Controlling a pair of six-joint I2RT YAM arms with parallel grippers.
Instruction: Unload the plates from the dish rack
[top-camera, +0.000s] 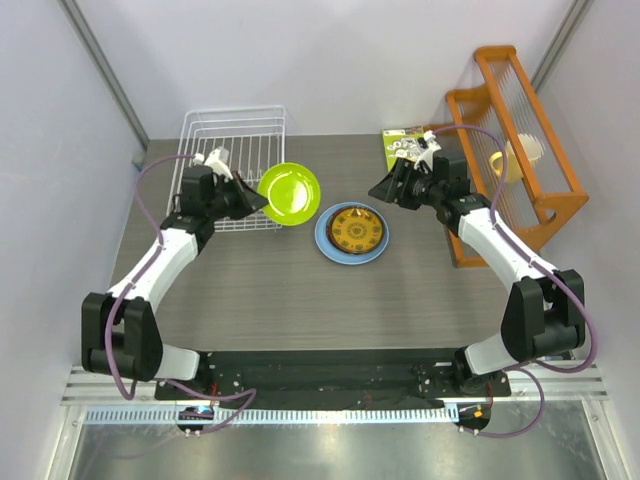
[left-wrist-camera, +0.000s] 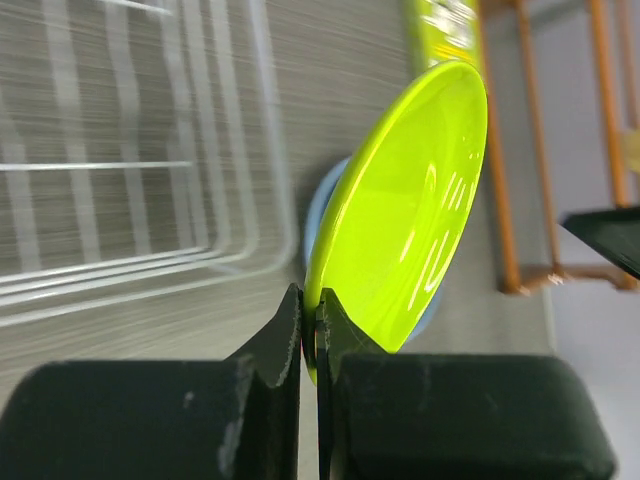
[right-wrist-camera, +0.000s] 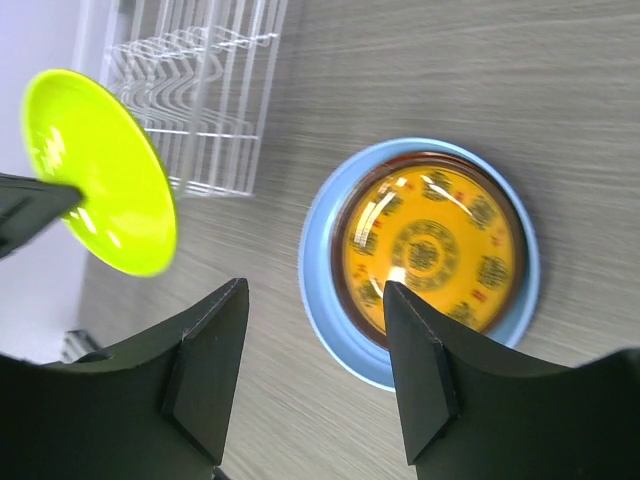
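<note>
We see the left gripper (left-wrist-camera: 310, 302) pinching the lime green plate (left-wrist-camera: 400, 215) by its rim, while the right gripper (right-wrist-camera: 314, 288) stands spread wide, the light blue plate (right-wrist-camera: 440, 147) beyond it.

The held plate (top-camera: 289, 193) juts from the left gripper (top-camera: 262, 202) beside the dish rack (top-camera: 228, 150), and a smaller plate (top-camera: 358, 229) lies on a larger plate (top-camera: 324, 241) ahead of the right gripper (top-camera: 380, 190).

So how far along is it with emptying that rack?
Nearly done. No plates show in the dish rack; a yellow patterned plate sits on the light blue plate on the table. The left gripper holds the lime green plate by its rim. Left: setting it down.
</note>
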